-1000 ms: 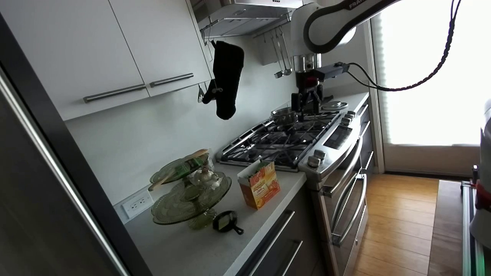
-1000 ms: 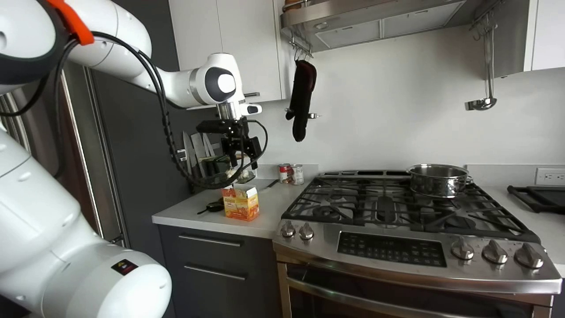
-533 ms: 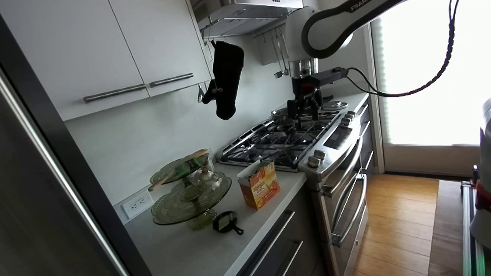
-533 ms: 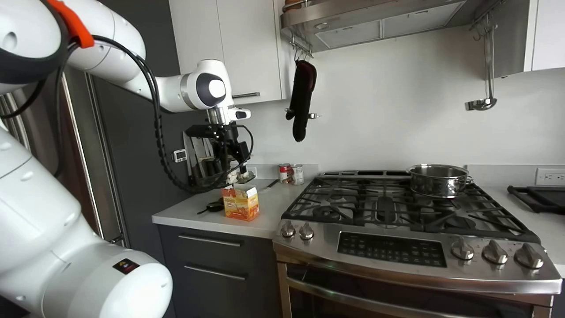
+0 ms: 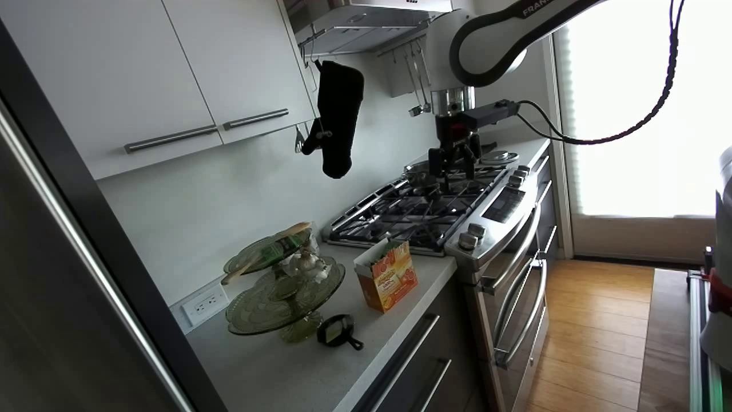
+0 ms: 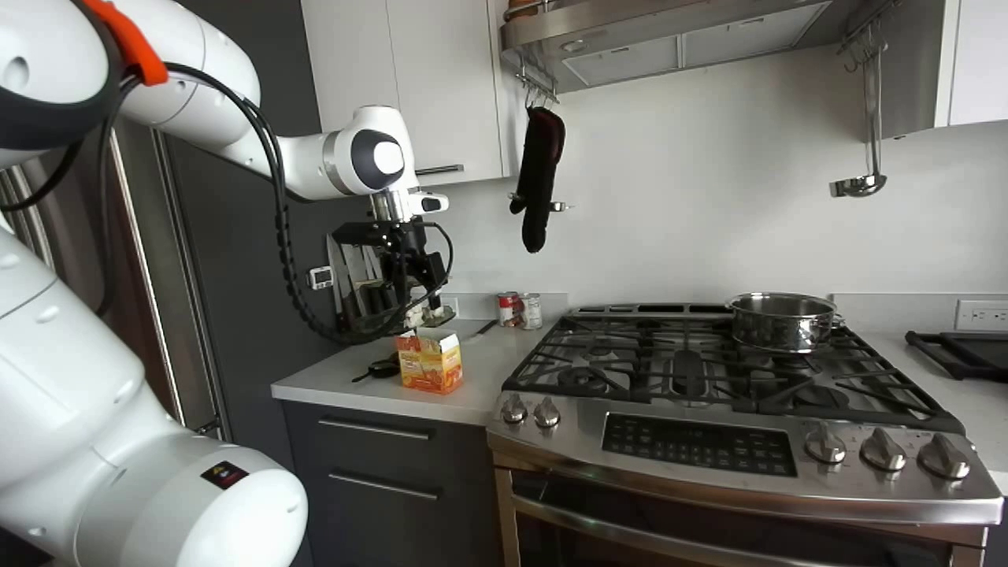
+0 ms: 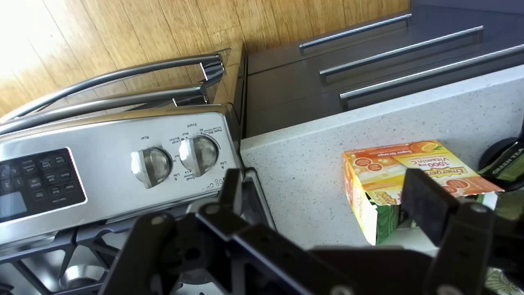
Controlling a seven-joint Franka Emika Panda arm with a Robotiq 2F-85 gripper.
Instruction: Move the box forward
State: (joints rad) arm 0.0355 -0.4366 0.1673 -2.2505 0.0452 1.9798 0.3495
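In an exterior view, a steel pot [image 6: 780,327] sat on the stove [image 6: 709,480] at 3 o'clock; a ladle [image 6: 860,187] hung between 2 and 3, a dark oven mitt [image 6: 540,177] between 12 and 1. Two cans [image 6: 531,312] stood side by side on the counter [image 6: 482,376], just off centre toward 5. In an exterior view, a two-tier green glass stand [image 5: 254,312] occupied 7 o'clock; a small black skillet [image 5: 343,326] lay just beside it, handle [image 5: 355,343] toward 4.

Wears white rounded shells [image 6: 181,508], an orange-red strap [image 6: 140,51] and a ridged black cable [image 5: 672,57]; bears pale lettering [image 5: 534,7] on a black curved stripe [image 5: 477,80]; ends in black blocky fingers [image 7: 428,203] with round grey screws [image 7: 478,208].
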